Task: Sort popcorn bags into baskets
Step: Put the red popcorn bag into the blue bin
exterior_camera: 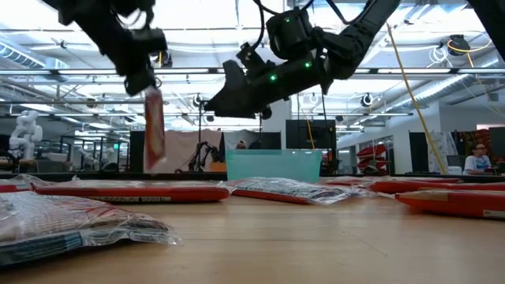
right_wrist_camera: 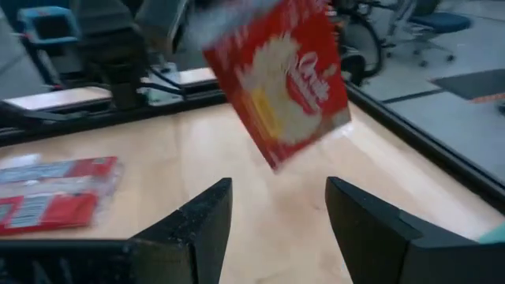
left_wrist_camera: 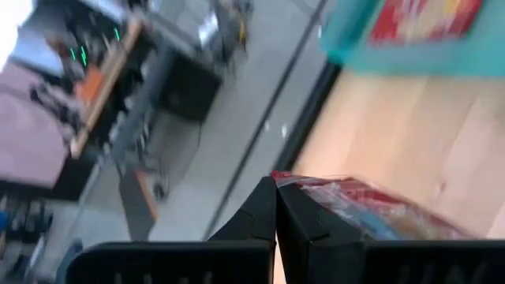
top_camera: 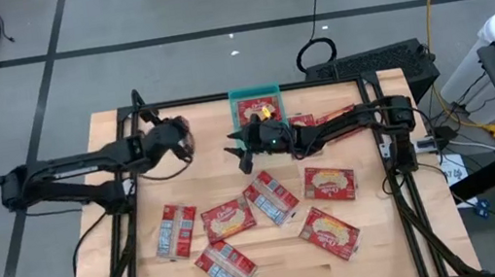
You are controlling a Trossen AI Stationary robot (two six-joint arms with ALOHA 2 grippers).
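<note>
Wooden table (top_camera: 274,252): note six bags lying near. Left end effector (top_camera: 179,141) hangs clamped on a bag (exterior_camera: 154,126), left of the basket (top_camera: 254,94). Right end effector (top_camera: 237,150) hovers open, empty.

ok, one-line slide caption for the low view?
Left tool dangles a popcorn bag above the table while the open right tool hovers above the teal basket.

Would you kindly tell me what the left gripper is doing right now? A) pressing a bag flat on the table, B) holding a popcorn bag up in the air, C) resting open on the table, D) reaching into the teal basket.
B: the left gripper is shut on a popcorn bag, which hangs from it above the table, apart from the basket.
</note>
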